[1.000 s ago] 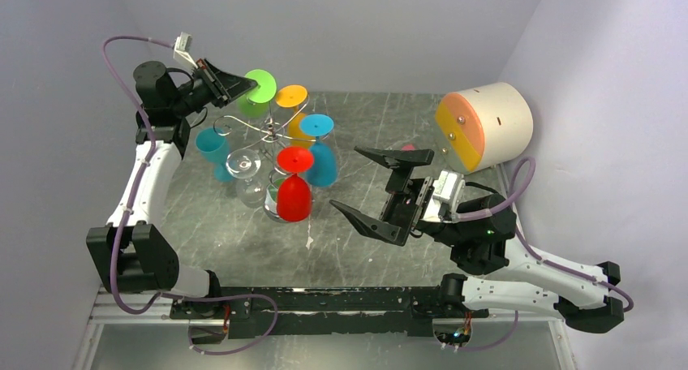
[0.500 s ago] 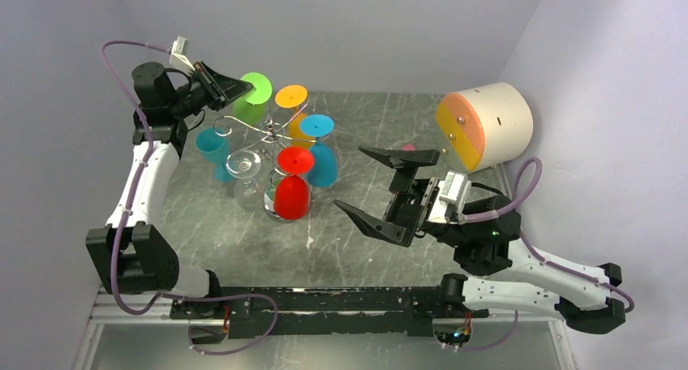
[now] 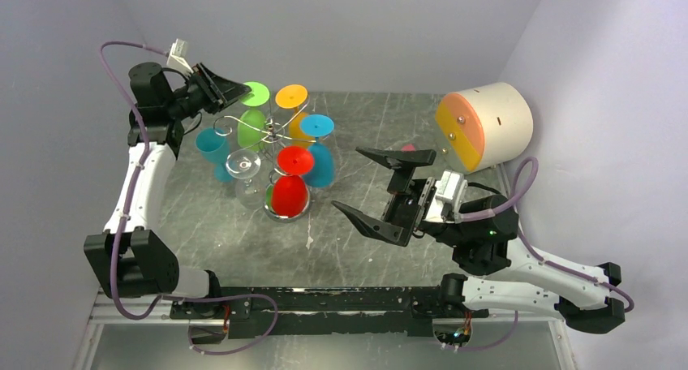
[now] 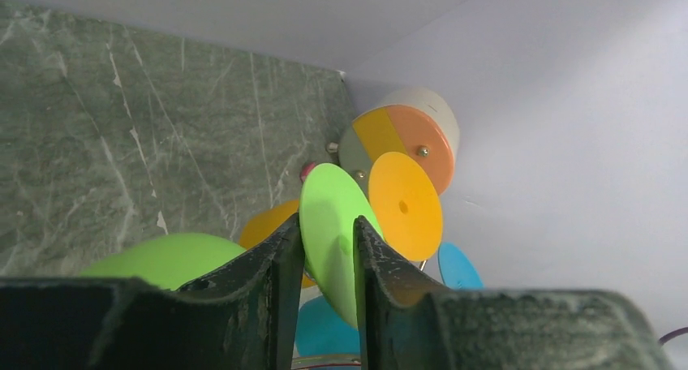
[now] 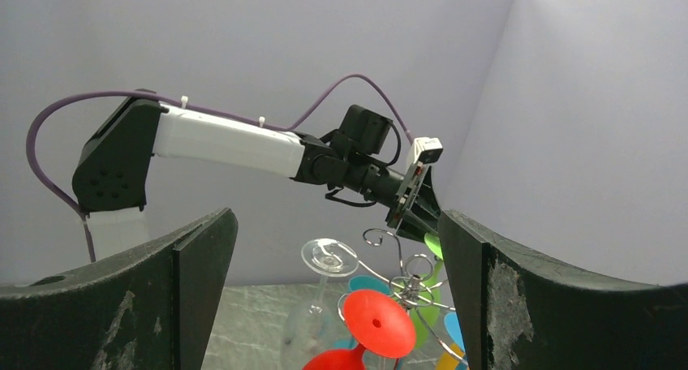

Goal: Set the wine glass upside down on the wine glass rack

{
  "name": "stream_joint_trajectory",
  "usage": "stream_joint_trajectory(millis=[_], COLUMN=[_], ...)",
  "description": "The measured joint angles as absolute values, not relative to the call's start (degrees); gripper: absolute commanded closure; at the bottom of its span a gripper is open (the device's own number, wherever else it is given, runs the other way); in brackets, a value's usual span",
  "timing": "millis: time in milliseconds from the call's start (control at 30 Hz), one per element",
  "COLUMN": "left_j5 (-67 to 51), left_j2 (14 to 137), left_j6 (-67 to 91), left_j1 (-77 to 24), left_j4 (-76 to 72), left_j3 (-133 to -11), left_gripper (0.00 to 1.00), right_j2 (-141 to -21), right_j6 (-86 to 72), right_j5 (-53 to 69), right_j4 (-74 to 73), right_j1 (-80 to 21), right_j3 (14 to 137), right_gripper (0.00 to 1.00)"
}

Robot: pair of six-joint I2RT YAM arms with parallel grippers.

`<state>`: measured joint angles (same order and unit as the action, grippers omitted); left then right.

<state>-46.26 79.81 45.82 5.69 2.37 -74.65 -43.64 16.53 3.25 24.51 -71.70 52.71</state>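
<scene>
The silver wire wine glass rack (image 3: 274, 131) stands at the back left of the table, with red (image 3: 289, 193), blue (image 3: 323, 165), orange (image 3: 290, 96) and clear (image 3: 243, 164) glasses hanging on it upside down and a teal one standing upright on the table. My left gripper (image 3: 230, 91) is opening around the round foot of a green wine glass (image 3: 256, 94), whose bowl (image 3: 251, 128) hangs down beside the rack's back-left arm. In the left wrist view the fingers (image 4: 280, 264) stand apart on either side of the green foot (image 4: 328, 224). My right gripper (image 3: 350, 181) is open and empty, to the right of the rack.
A large cream cylinder with an orange and yellow face (image 3: 483, 125) lies at the back right. A small pink thing (image 3: 408, 148) sits beside it. Grey walls close in at the left, back and right. The right wrist view looks at the rack (image 5: 415, 286) and left arm.
My left gripper has moved slightly left and lower with the green glass; its bowl has swung down toward the rack. The red glass has swayed a little. The right arm has barely moved.
</scene>
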Motion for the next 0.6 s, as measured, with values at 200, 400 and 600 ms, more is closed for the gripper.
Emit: stream_joint_trajectory(millis=[200, 400, 600], left_j5=[-42.6, -37.2, -27.5], left_j2=[77.5, 73.0, 67.9], left_j6=[42.1, 39.3, 36.4], left_j1=[5.8, 5.9, 5.9], left_j4=[7.5, 11.9, 15.7], left_j3=[-74.9, -75.0, -75.0], left_gripper=[0.57, 0.41, 0.01], right_j2=[-43.6, -43.6, -42.7], right_j6=[16.3, 16.1, 15.7], right_j5=[3.0, 2.2, 1.5], right_j4=[24.2, 21.8, 20.7], right_j1=[-71.7, -71.7, -71.7], right_j3=[52.7, 52.6, 51.8], right_gripper=[0.00, 0.00, 0.00])
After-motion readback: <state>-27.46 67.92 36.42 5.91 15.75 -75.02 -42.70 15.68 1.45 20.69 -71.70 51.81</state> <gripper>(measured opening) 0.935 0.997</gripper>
